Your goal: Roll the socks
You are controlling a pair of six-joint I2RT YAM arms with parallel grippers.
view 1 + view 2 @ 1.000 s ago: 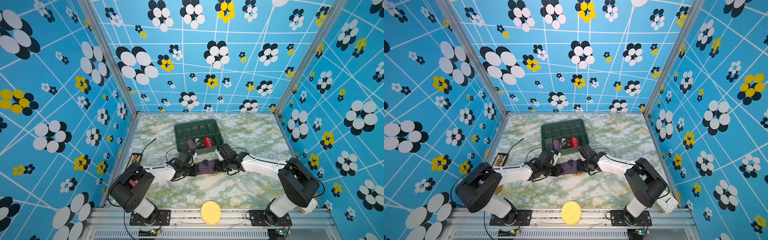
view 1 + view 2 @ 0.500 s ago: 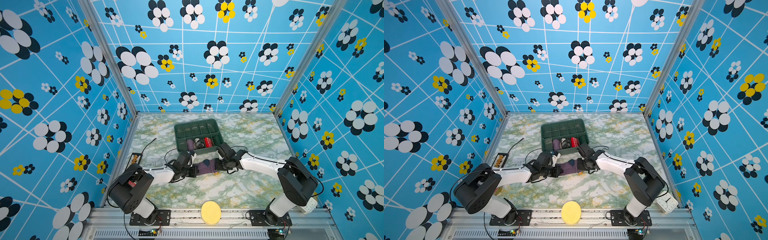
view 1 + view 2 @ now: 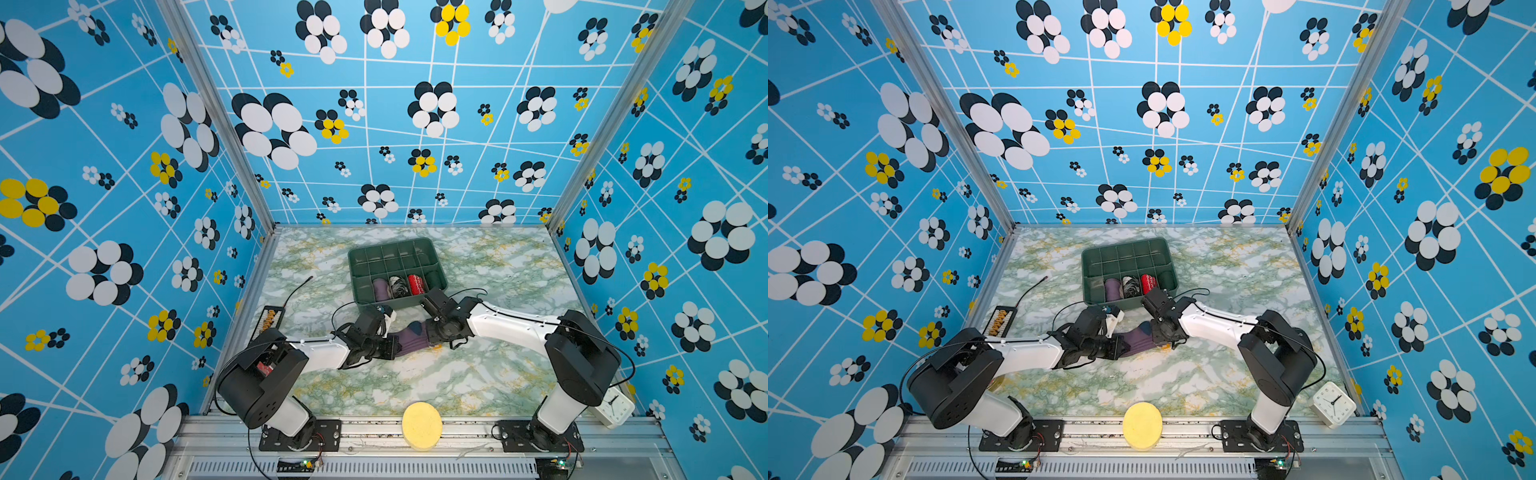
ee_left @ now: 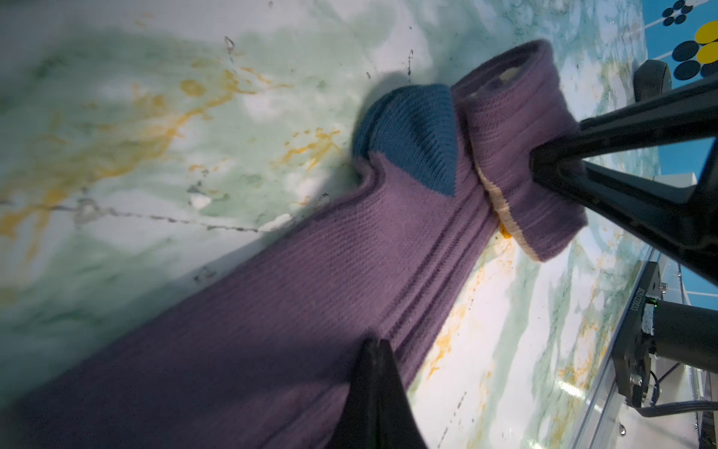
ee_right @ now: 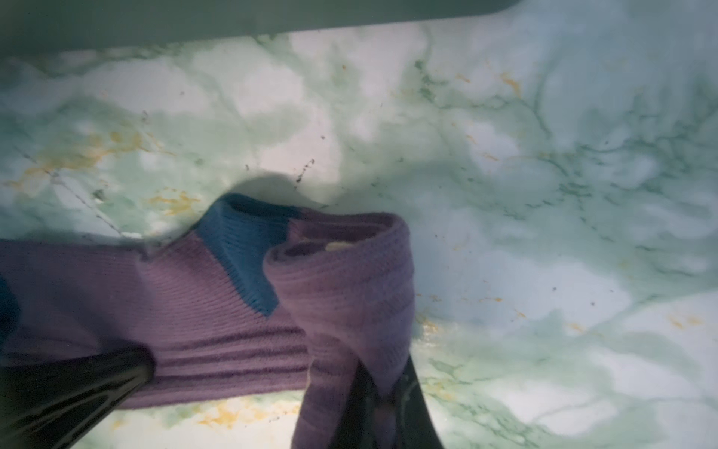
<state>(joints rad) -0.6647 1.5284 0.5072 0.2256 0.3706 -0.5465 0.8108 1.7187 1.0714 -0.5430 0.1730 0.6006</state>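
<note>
A: The socks (image 3: 411, 340) lie mid-way on the counter (image 3: 478, 374) — right end effector (image 4: 542, 165) pinches the started roll, left end effector (image 3: 390, 348) clamps the toe end.
B: Hold the fabric taut — turn evenly toward the toes.

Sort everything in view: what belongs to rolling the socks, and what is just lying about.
In the job: socks, left gripper and right gripper, both shut on them.
Lying about: green tray of rolled bundles, yellow disc, white clock.
</note>
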